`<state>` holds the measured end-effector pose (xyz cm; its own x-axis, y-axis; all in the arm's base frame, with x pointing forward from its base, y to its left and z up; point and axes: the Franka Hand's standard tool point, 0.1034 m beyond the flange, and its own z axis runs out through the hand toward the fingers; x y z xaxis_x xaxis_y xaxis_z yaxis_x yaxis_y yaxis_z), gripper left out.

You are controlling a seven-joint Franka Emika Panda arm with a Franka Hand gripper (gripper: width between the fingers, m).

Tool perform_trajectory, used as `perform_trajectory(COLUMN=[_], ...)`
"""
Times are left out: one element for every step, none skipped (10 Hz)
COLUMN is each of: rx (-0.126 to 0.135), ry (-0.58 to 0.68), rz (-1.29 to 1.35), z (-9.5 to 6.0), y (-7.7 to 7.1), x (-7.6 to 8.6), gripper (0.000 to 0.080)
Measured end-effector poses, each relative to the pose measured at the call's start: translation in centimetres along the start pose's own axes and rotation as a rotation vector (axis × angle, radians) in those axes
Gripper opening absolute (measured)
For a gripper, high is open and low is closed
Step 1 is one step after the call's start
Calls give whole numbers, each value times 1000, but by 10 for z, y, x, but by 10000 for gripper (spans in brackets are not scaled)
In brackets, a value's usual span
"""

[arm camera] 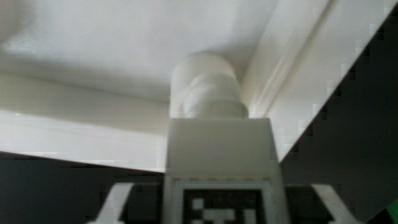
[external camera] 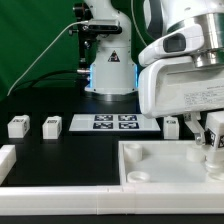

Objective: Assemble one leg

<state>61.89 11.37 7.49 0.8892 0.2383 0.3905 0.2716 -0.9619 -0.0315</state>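
Observation:
My gripper [external camera: 211, 140] is shut on a white leg [external camera: 210, 155] and holds it upright over the large white tray-like part [external camera: 150, 165], near that part's corner on the exterior view's right. In the wrist view the leg [arm camera: 217, 150] sits between my fingers [arm camera: 128, 200] with its tag facing the camera. Its rounded end points into the tray's inner corner [arm camera: 107, 110]; I cannot tell whether it touches. Three more legs lie on the black table: two on the left [external camera: 17, 126] [external camera: 51, 125] and one [external camera: 171, 125] beside my gripper.
The marker board [external camera: 113, 122] lies flat in the middle behind the tray. The robot's base [external camera: 108, 70] stands at the back. A white block [external camera: 6, 160] sits at the exterior view's left edge.

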Motion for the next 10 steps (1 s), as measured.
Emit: perform_trajectory(rx=[1,1,0,-2,-3,-4,-5,-5,-5,-4], ry=[1,2,1,2,3,3,5,7,9,10], rz=[-1,-2,-3,-3,-1,0,0,2,2,2], z=[1,1,1,1,1,1,1,2,3,3], y=[-1,-1,1,3,5,6,8,10,10,10], x=[1,1,2,2,2,3,4,7,8,9], gripper=[291,291,291,291,291,291,291,291,291,291])
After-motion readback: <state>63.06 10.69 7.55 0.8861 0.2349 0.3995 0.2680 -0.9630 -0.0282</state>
